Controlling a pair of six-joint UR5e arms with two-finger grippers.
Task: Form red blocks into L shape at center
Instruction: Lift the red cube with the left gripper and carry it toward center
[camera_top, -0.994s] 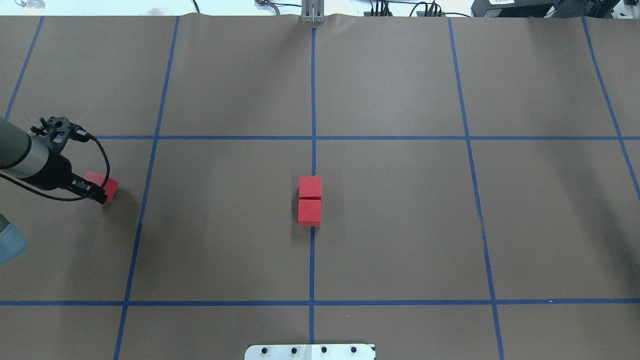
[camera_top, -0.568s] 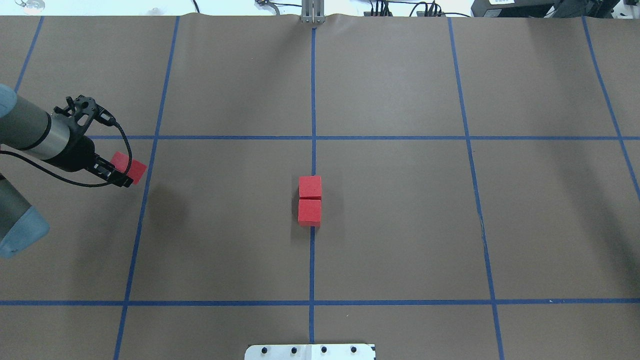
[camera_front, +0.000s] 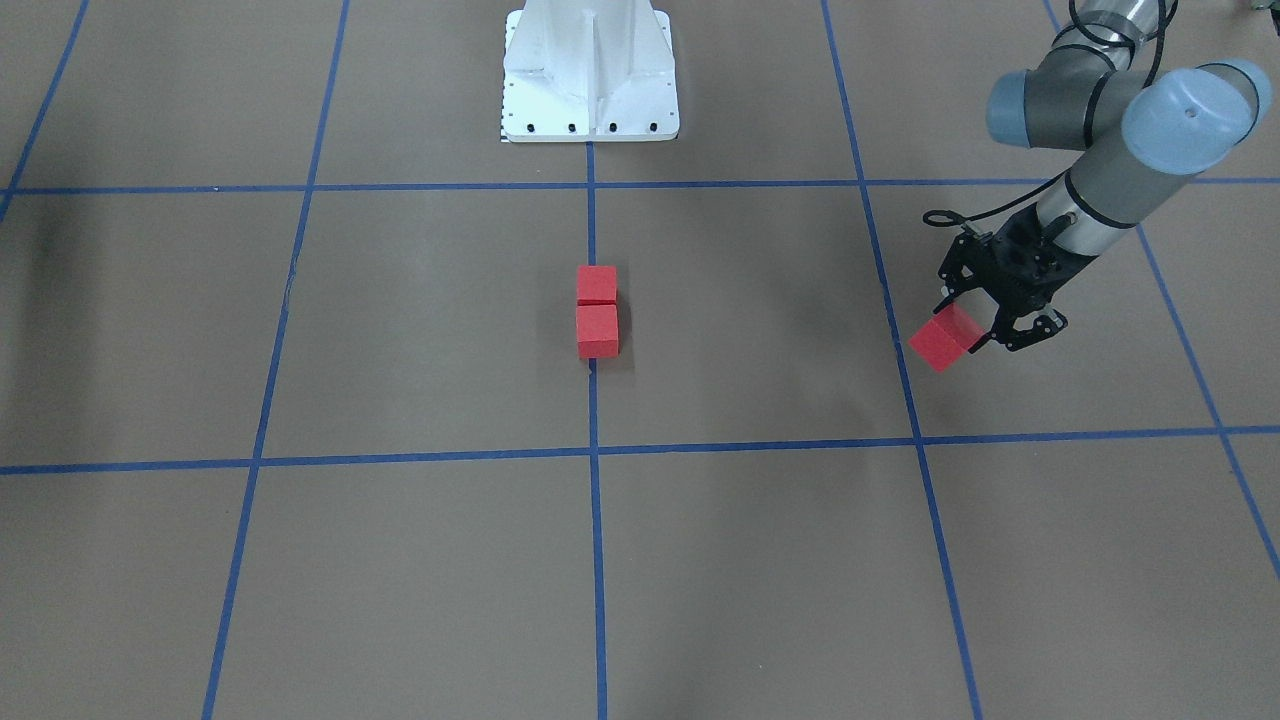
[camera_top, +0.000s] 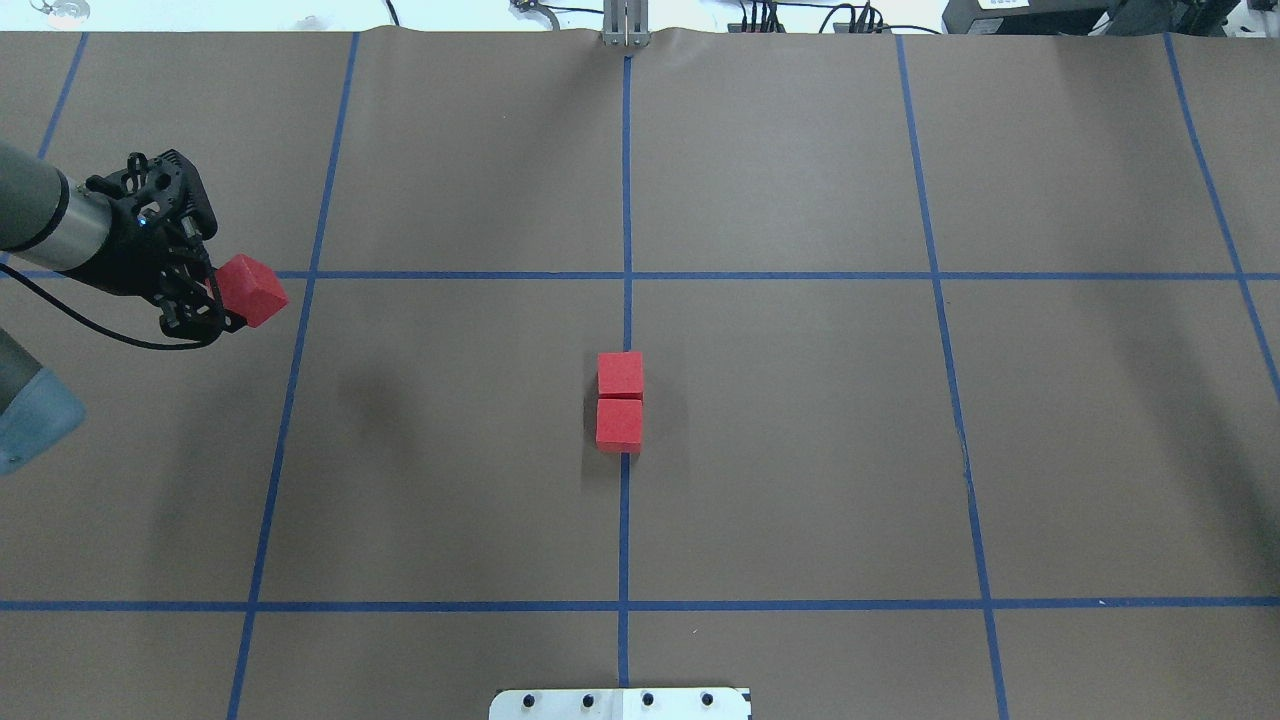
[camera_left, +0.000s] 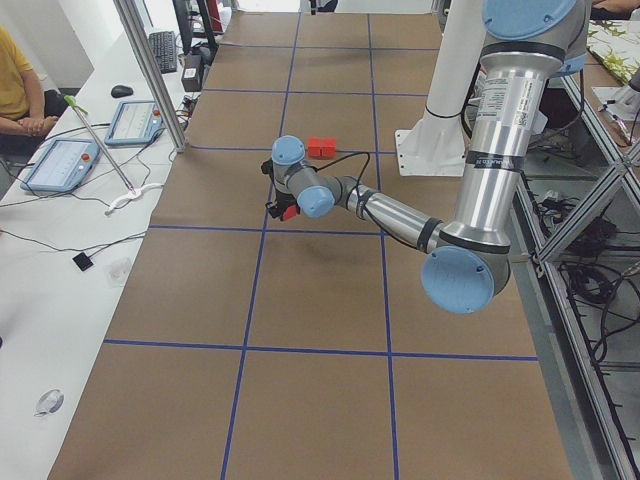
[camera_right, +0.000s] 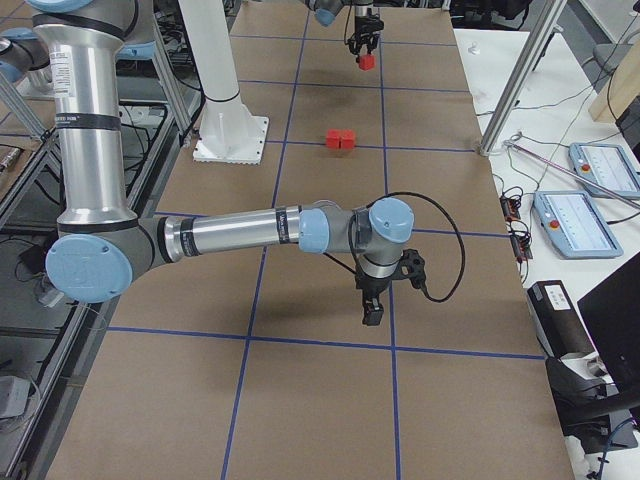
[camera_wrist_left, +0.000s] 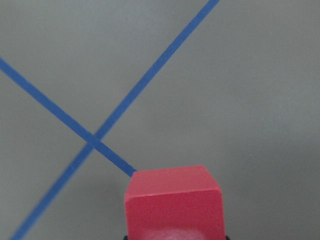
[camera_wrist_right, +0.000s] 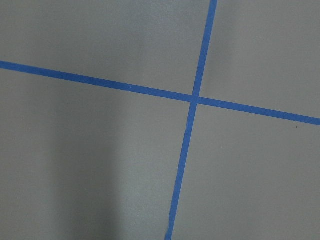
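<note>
your left gripper is pinching one of the red blocks, the held block, between its two fingers. it is out on the robot's left side of the table, well apart from the middle. the held block sits tilted in the grip with a corner turned downward, and it hangs above the brown paper rather than resting on it. from the front-facing camera you find the held block just beside a blue tape line that runs toward the robot, with the left gripper on the outer side of that line. in the left wrist view the held block fills the bottom of the picture, and beyond it two tape lines meet in a tape crossing.

the other two red blocks lie at the center, on the middle tape line. the far block and the near block touch face to face, both flat on the paper. they make a short straight row along that line, the near block on the side of the robot's base plate.

your right gripper shows only in the side camera at the robot's right end, pointing down over the paper. from there you cannot tell whether its fingers are spread or pressed together. its wrist view gives you only brown paper and another tape crossing.
</note>
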